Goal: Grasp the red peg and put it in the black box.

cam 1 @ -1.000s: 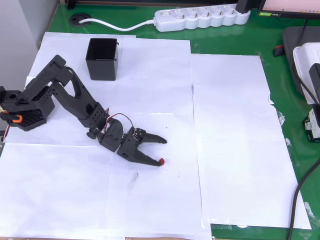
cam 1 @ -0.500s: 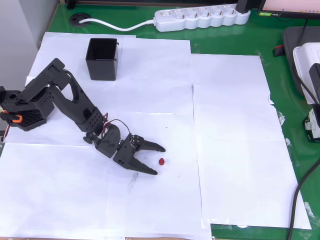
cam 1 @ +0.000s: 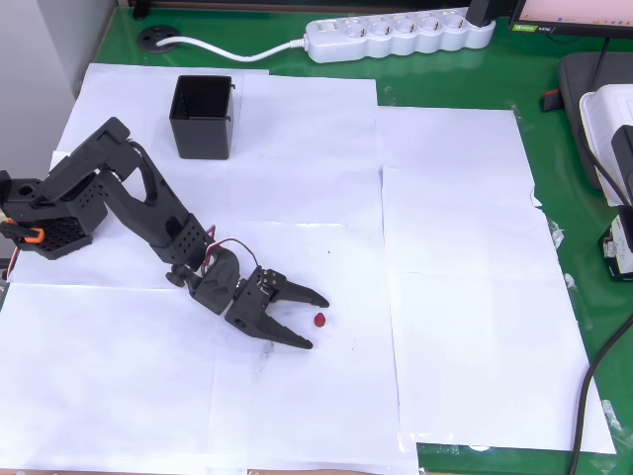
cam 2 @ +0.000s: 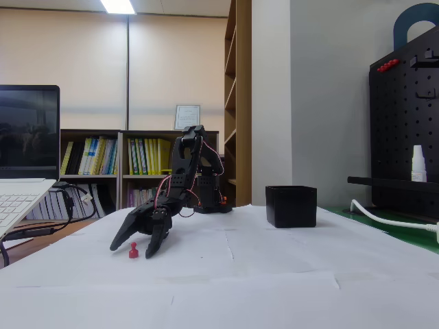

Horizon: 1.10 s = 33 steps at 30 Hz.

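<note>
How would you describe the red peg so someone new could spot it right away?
Start at the white paper sheets covering the green table, then follow the black arm down to its open gripper. Just off the fingertips lies the red peg, the sole tiny red thing on the paper.

In the overhead view, the red peg (cam 1: 319, 320) lies on the paper sheets (cam 1: 455, 247) near the table's middle, just right of the gripper (cam 1: 314, 320), between its spread fingertips. The black box (cam 1: 203, 117) stands near the far-left corner, with the power strip (cam 1: 401, 35) along the far edge.

Bright, even light w/ soft shadows overhead; fixed view dimmer, ceiling lamp (cam 2: 118, 6) glaring, bkgd slightly soft.
</note>
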{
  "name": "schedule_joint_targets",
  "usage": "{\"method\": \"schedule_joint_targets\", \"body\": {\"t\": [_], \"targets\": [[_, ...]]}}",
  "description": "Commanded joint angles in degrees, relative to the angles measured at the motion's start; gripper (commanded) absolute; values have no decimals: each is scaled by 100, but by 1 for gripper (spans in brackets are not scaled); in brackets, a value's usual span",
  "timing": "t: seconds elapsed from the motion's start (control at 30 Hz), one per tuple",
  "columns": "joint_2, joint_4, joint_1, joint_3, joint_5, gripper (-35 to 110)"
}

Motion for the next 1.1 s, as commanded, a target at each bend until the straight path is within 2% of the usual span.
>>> {"method": "schedule_joint_targets", "body": {"t": [0.0, 0.47, 0.63, 1.07], "targets": [[35, 26, 132, 105, -9, 28], [70, 26, 0, 185, 105, 26], [97, 26, -18, 176, 105, 15], [62, 9, -176, 114, 114, 15]]}}
